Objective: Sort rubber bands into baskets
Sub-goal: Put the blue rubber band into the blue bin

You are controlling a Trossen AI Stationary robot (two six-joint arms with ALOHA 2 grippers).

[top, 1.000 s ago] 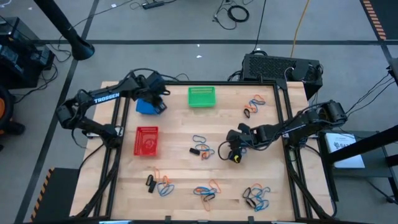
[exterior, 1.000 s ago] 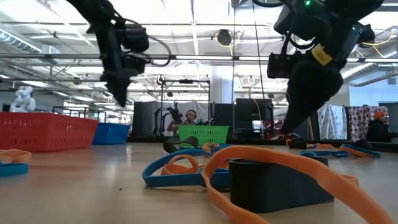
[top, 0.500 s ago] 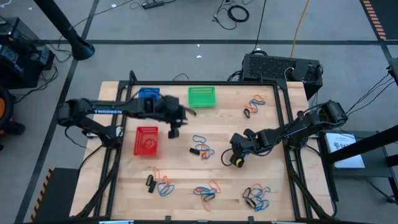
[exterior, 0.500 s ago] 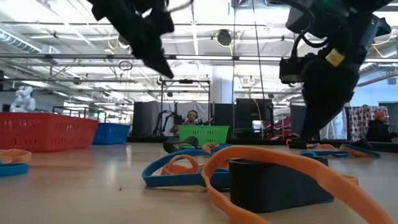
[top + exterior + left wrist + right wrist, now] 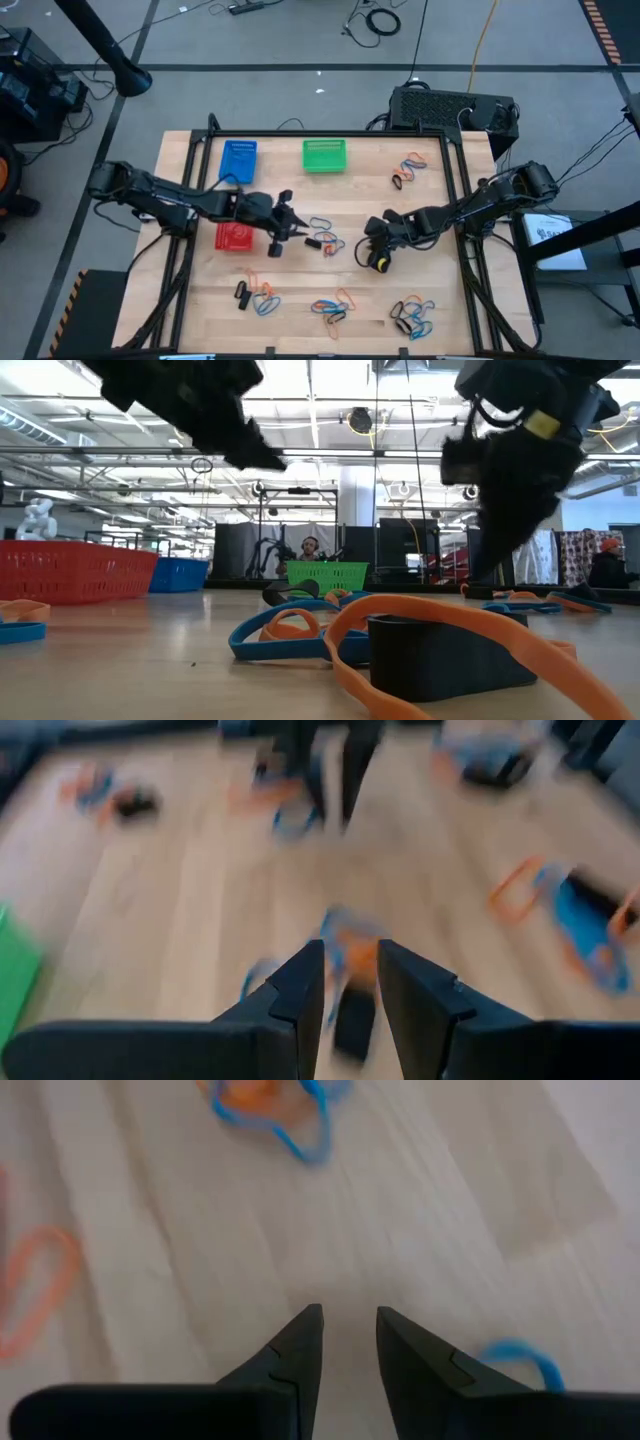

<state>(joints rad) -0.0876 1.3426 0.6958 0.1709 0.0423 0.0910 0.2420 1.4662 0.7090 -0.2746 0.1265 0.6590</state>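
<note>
Left gripper [image 5: 283, 222] hovers beside the middle cluster of rubber bands [image 5: 324, 234], fingers narrowly parted, empty; best drop straight onto one loop. Right gripper [image 5: 372, 232] waits nearby, narrow, empty. Baskets [image 5: 238, 160] sit at the wooden table's [image 5: 300, 290] far-left side; workshop behind.

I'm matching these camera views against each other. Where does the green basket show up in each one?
High view: green basket at the table's far edge, right of the blue basket.
Low view: green basket far back at centre, right of the blue basket.
Left wrist view: a blurred green patch at the edge, probably the basket.
Right wrist view: not in it.
Shared landmark: the blue basket beside it.
</note>
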